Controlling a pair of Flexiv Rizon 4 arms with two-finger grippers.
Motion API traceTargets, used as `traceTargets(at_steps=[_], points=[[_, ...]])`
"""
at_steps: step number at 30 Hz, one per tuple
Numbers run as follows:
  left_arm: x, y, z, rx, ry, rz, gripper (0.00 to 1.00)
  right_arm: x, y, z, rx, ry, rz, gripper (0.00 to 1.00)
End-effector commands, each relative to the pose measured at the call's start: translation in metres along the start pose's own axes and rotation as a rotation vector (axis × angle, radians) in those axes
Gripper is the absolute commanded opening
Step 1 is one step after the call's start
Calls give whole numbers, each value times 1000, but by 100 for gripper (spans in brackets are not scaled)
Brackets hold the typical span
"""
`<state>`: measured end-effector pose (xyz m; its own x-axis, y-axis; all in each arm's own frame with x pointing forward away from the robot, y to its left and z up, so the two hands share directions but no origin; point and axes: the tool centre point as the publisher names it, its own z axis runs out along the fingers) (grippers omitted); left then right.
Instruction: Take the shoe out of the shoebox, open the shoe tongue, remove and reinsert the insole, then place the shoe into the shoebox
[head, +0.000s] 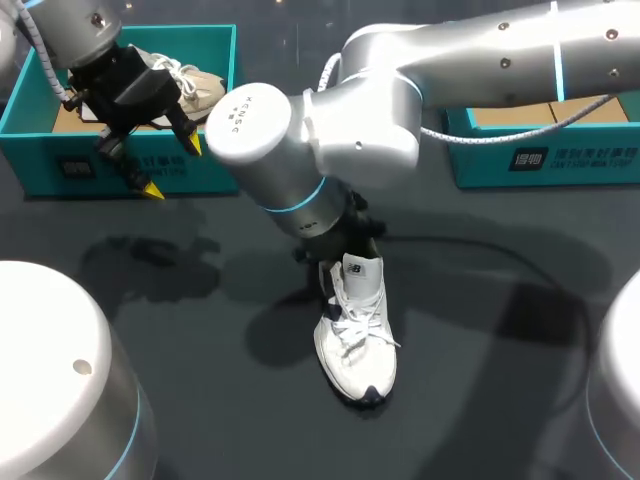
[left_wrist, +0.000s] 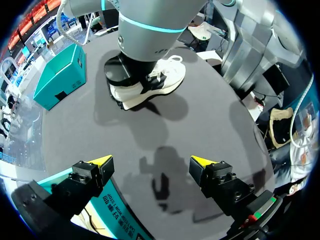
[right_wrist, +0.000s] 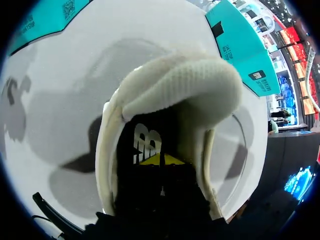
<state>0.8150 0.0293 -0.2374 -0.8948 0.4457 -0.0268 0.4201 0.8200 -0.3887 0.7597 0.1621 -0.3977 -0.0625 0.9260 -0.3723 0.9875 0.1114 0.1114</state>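
A white sneaker (head: 355, 330) stands upright mid-table, toe toward the front edge. My right arm (head: 300, 130) comes in from the right and bends down over its heel. In the right wrist view my right gripper (right_wrist: 161, 160) is shut, its yellow tips together deep inside the sneaker (right_wrist: 175, 85), above the printed insole (right_wrist: 146, 145). I cannot tell whether it pinches the insole. My left gripper (head: 170, 165) hangs open and empty over the front wall of the left teal shoebox (head: 40, 130). From the left wrist, that gripper (left_wrist: 151, 161) faces the sneaker (left_wrist: 155, 85).
A beige shoe (head: 200, 85) lies in the left shoebox. A second teal shoebox (head: 540, 150) with cardboard inside stands at the back right. Two white arm bases (head: 60, 370) flank the front corners.
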Motion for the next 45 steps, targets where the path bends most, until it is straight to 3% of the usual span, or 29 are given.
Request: traceTargets(at_steps=[1, 6, 12, 17, 21, 28, 35, 45], points=[[0, 0, 0, -2, 1, 0, 100, -7, 2, -8, -38, 8, 1, 0], [0, 0, 0, -2, 1, 0, 100, -10, 18, -27, -74, -4, -17, 0], [0, 0, 0, -2, 1, 0, 100, -10, 26, -4, -30, 57, -11, 0], [0, 0, 0, -2, 1, 0, 100, -4, 22, 19, 16, 142, -10, 0], [0, 0, 0, -2, 1, 0, 100, 3, 16, 24, 35, 193, -14, 0], [0, 0, 0, -2, 1, 0, 100, 2, 15, -17, -11, 206, -40, 0], [0, 0, 0, -2, 1, 0, 100, -11, 19, -64, -63, 199, -50, 0], [0, 0, 0, -2, 1, 0, 100, -14, 12, -70, -26, 263, -88, 0]])
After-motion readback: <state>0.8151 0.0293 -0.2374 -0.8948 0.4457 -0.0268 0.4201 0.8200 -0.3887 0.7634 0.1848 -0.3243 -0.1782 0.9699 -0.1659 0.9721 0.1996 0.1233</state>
